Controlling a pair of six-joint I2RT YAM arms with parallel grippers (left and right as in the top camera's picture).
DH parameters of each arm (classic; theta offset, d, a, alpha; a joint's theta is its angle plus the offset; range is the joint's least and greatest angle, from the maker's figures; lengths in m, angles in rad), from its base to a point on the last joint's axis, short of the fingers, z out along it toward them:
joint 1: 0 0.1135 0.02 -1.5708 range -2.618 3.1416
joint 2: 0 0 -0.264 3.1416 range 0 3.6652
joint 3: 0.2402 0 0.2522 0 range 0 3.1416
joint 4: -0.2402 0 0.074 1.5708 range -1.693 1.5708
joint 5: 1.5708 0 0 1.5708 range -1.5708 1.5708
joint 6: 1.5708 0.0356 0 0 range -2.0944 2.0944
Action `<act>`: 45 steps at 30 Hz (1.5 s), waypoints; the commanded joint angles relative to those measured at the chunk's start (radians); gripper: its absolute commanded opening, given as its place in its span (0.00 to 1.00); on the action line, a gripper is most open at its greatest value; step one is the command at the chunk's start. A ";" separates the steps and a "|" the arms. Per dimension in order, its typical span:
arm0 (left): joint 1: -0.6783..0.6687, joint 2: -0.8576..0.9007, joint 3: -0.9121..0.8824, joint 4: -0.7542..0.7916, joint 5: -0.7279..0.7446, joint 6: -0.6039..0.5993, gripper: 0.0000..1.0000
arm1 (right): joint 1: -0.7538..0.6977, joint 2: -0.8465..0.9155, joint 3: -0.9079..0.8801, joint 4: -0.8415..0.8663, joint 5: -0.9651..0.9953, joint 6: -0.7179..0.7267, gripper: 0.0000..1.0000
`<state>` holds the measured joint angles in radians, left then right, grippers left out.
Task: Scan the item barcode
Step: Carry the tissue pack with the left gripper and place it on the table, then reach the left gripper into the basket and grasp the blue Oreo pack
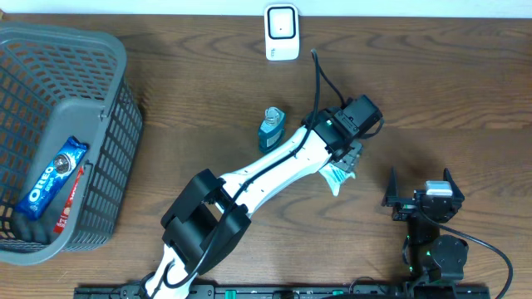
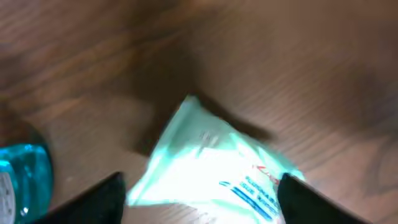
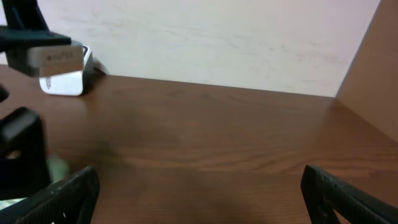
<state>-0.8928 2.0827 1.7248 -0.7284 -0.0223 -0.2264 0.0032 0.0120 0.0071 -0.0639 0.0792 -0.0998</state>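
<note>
Overhead: left gripper [image 1: 347,156] is hovering over the white-green packet [image 1: 336,177] at 4 o'clock, scanner [image 1: 282,31] waiting at 12; basket [image 1: 126,124] at 9 is holding an Oreo pack [image 1: 54,176] and a red packet [image 1: 71,198]. Left wrist: jaws are standing wide, packet lying flat between them, apparently ungripped. Right wrist: right gripper [image 3: 199,199] is idling wide open, parked clear.
</note>
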 commanded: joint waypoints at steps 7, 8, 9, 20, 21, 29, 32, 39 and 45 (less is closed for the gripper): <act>0.001 -0.122 0.060 -0.016 -0.024 0.077 0.93 | 0.008 -0.006 -0.001 -0.003 0.005 -0.013 0.99; 0.002 -0.155 0.068 -0.016 -0.024 0.090 0.95 | 0.008 -0.006 -0.001 -0.004 0.005 -0.013 0.99; 0.002 -0.188 0.075 -0.016 -0.025 0.104 0.96 | 0.008 -0.006 -0.001 -0.004 0.005 -0.013 0.99; 0.096 -0.639 0.114 -0.048 -0.296 0.122 0.99 | 0.008 -0.006 -0.001 -0.003 0.005 -0.013 0.99; 0.115 -0.676 0.114 -0.051 -0.331 0.121 0.99 | 0.008 -0.006 -0.001 -0.004 0.005 -0.013 0.99; 0.321 -0.899 0.114 -0.095 -0.416 0.122 0.99 | 0.008 -0.006 -0.001 -0.004 0.005 -0.013 0.99; 0.403 -0.945 0.114 -0.119 -0.417 0.121 0.99 | 0.008 -0.006 -0.001 -0.004 0.005 -0.013 0.99; 0.568 -0.981 0.114 -0.119 -0.417 0.117 0.99 | 0.008 -0.006 -0.001 -0.004 0.005 -0.013 0.99; 0.751 -0.958 0.114 -0.120 -0.442 0.071 0.99 | 0.008 -0.006 -0.001 -0.004 0.005 -0.013 0.99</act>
<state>-0.2131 1.1061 1.8370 -0.8482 -0.4286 -0.1272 0.0032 0.0120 0.0071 -0.0639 0.0792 -0.0998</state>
